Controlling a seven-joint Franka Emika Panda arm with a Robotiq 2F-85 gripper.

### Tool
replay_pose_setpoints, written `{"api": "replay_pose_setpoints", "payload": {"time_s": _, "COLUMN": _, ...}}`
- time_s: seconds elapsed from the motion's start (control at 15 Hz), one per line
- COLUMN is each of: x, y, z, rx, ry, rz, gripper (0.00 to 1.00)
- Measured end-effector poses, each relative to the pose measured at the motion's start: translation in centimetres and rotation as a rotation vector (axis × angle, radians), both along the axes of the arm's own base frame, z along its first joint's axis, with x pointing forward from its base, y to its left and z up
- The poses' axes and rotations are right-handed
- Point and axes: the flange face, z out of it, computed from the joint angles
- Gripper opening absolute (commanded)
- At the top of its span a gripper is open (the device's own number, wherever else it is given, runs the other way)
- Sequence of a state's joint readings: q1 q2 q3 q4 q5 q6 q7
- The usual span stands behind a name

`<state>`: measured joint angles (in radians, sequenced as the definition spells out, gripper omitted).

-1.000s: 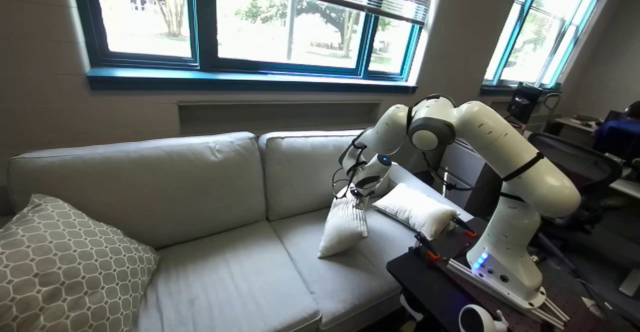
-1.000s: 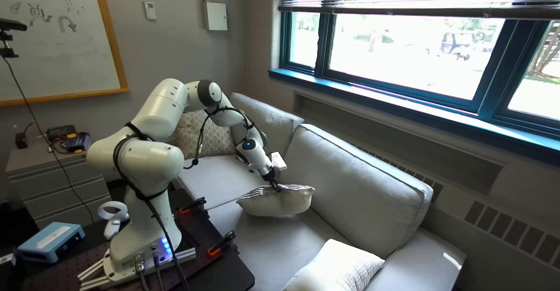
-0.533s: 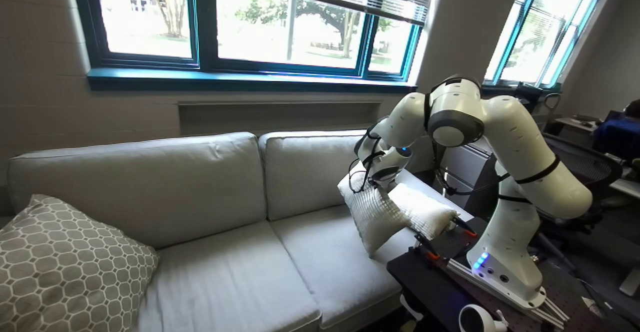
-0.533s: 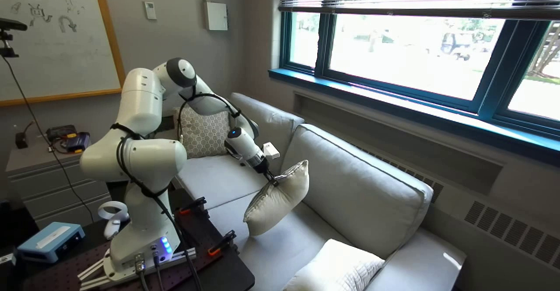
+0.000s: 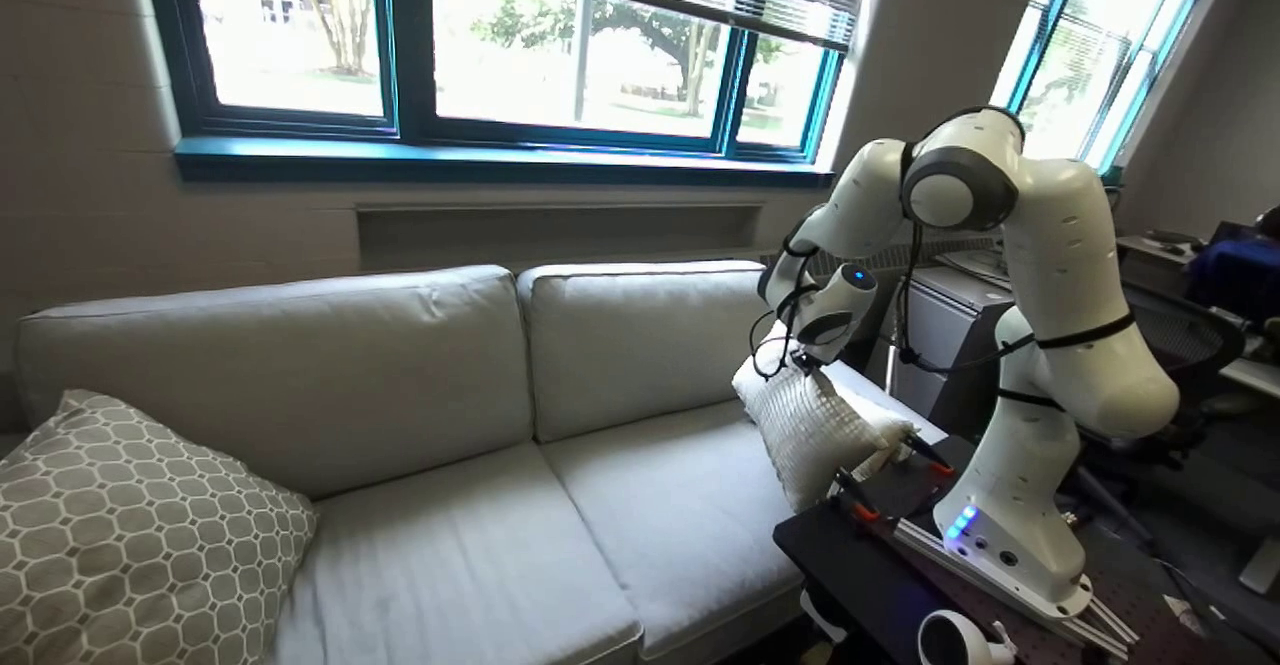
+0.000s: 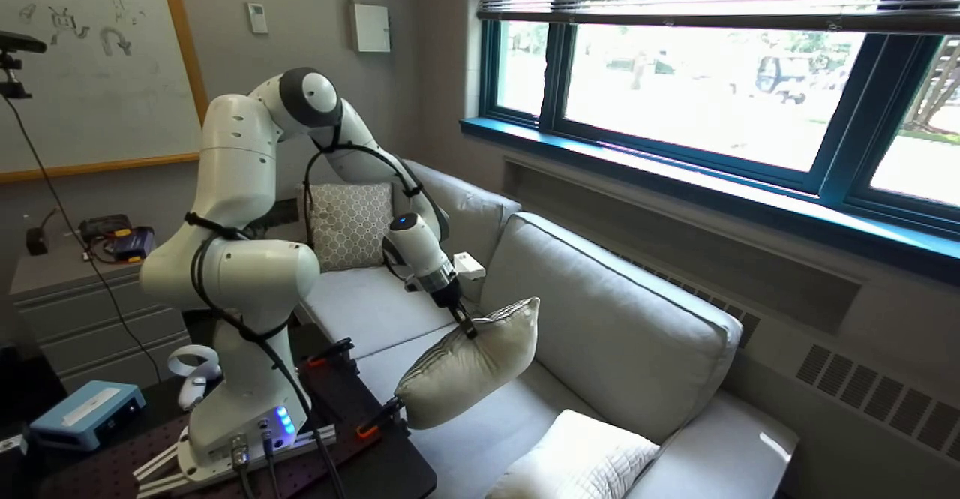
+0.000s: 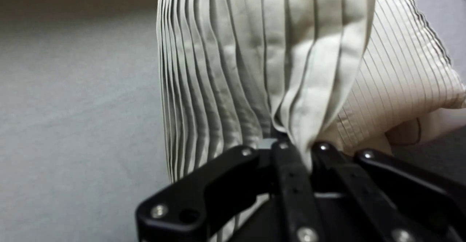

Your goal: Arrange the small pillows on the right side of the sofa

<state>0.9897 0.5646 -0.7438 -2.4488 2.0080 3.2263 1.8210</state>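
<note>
One small white pillow (image 6: 476, 368) is grasped by the claw (image 7: 305, 151), a fold of its pleated fabric being pinched tight. It is held tilted over the right-hand seat (image 5: 665, 505) of the sofa (image 5: 300, 385); whether the seat is touched cannot be told. The other small pillow (image 6: 577, 454) is seen on the same seat, beside the armrest (image 6: 724, 454). A larger patterned cushion (image 5: 150, 535) is seen at the opposite end. The robot arm (image 6: 255, 274) is mounted on a black surface (image 6: 405, 476).

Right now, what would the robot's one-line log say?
gripper: pinching white pillow, tilted | second white pillow: on sofa | release: not yet
</note>
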Motion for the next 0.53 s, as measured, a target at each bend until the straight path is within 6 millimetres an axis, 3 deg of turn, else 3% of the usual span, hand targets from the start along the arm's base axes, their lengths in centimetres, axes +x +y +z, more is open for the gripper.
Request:
{"api": "replay_pose_setpoints", "payload": {"time_s": 0.2, "x": 0.0, "y": -3.6, "z": 0.2, "rx": -0.001, "ry": 0.074, "rz": 0.084, "gripper": 0.02}}
{"api": "replay_pose_setpoints", "payload": {"time_s": 0.53, "x": 2.1, "y": -11.2, "z": -3.0, "rx": 0.134, "ry": 0.255, "rz": 0.28, "gripper": 0.02}}
